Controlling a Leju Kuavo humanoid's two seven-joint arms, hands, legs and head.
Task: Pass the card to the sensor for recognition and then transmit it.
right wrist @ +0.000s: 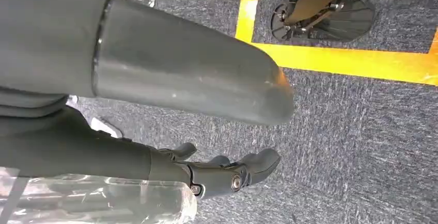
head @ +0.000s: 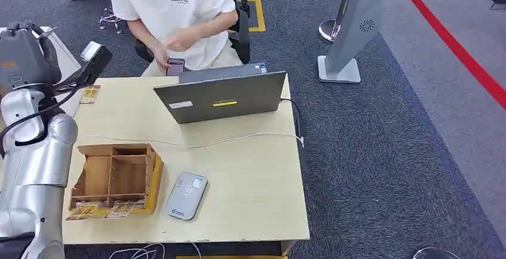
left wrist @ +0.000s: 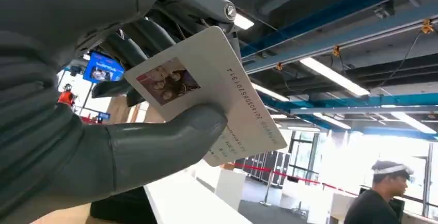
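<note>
A white card (left wrist: 217, 74) with a small photo and a printed number is pinched between the thumb and fingers of my left hand (left wrist: 77, 146). That hand (head: 24, 50) is raised high at the table's far left corner, well away from the sensor. The sensor, a flat grey card reader (head: 187, 195), lies on the table near the front edge, beside a wooden organizer (head: 116, 177). My right hand (right wrist: 129, 152) hangs over the carpet with its fingers apart and nothing in it.
A grey laptop (head: 222, 96) stands at the table's far side, with a white cable (head: 197, 144) running across the tabletop. A person in a white shirt (head: 173, 8) sits behind it holding a phone. Loose cards (head: 89, 93) lie at the far left and before the organizer.
</note>
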